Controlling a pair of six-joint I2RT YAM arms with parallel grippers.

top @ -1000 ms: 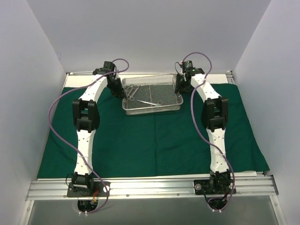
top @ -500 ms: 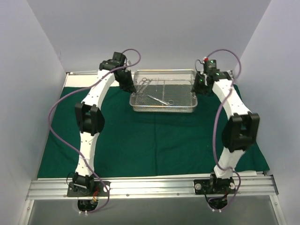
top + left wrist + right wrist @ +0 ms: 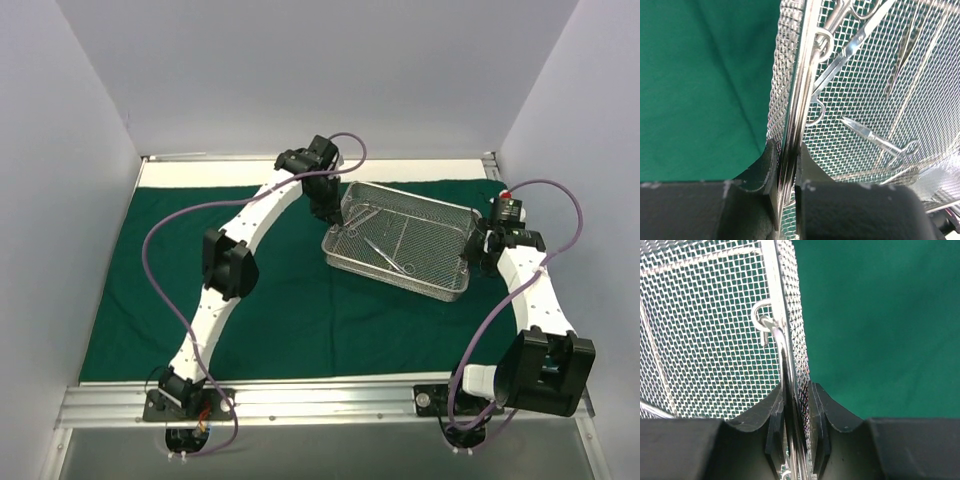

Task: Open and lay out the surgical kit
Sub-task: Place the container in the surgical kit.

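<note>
The left jaws are closed on one end wall of the tray [image 3: 400, 278]; the right jaws are closed on the opposite wall. The tray is skewed over the drape [image 3: 300, 310], right of centre, with instruments [image 3: 385, 252] inside.

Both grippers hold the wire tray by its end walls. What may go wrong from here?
Left gripper and right gripper each pinch a thin end wall of the wire-mesh tray; uneven arm motion may twist it or make it slip. The instruments lie loose inside; a tilt may slide them.
</note>
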